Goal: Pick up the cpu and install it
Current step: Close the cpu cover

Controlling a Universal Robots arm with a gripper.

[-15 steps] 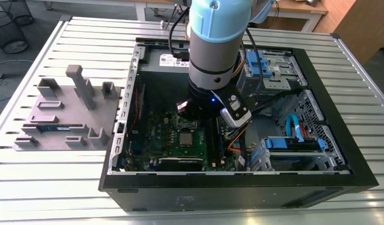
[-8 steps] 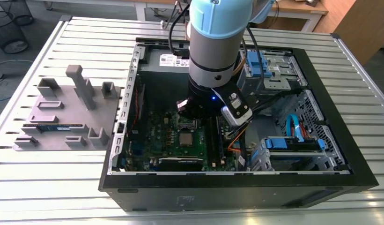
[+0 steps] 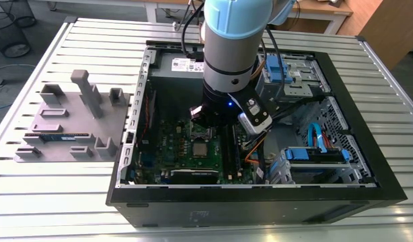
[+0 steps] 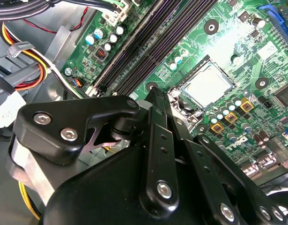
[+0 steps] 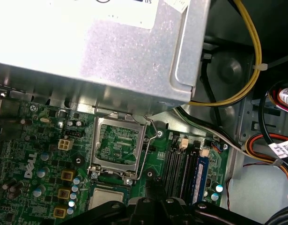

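Though the cpu (image 4: 208,85) lay flat in its socket on the motherboard (image 4: 195,28), the load plate (image 5: 116,144) was hinged back beside it. The gripper (image 4: 154,95) hung just beside the socket, so any sideways drift might have knocked the chip askew. I couldn't tell how far the gripper was open, because its own black linkage masked the tip. The socket's pins sat hidden under the chip.

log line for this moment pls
claw shut, empty, over motherboard | cpu lying in socket, not held | socket cover open
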